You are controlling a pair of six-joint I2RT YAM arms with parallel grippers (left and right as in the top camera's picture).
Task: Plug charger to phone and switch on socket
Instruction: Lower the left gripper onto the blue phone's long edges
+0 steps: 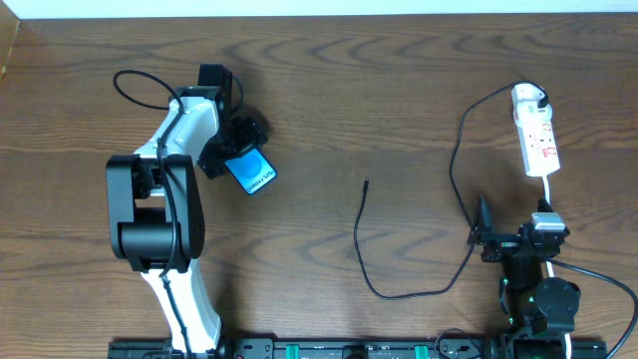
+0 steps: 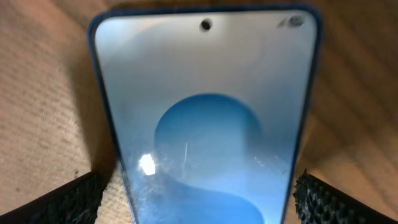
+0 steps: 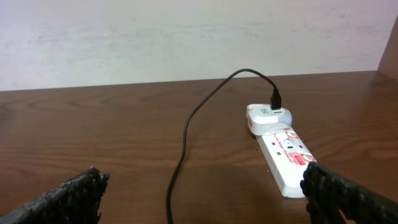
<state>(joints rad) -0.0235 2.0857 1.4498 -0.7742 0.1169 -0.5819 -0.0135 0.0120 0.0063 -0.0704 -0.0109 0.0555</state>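
The phone (image 1: 251,172) lies flat on the table, blue screen up, and fills the left wrist view (image 2: 205,124). My left gripper (image 1: 235,150) is open and straddles the phone's near end (image 2: 199,208), a finger on each side, with table showing between the left finger and the phone's edge. The socket (image 1: 538,135) lies at the far right (image 3: 286,152), with the charger's white adapter (image 1: 526,97) plugged into its far end (image 3: 264,116). The black cable (image 1: 461,170) loops to its plug tip (image 1: 366,182), loose at mid-table. My right gripper (image 1: 513,234) is open and empty (image 3: 205,199), with the cable (image 3: 183,143) on the table ahead of it.
The socket's white cord (image 1: 548,199) runs toward my right arm base (image 1: 538,299). A pale wall (image 3: 186,37) stands behind the table's far edge. My left arm (image 1: 159,209) stretches over the table's left part.
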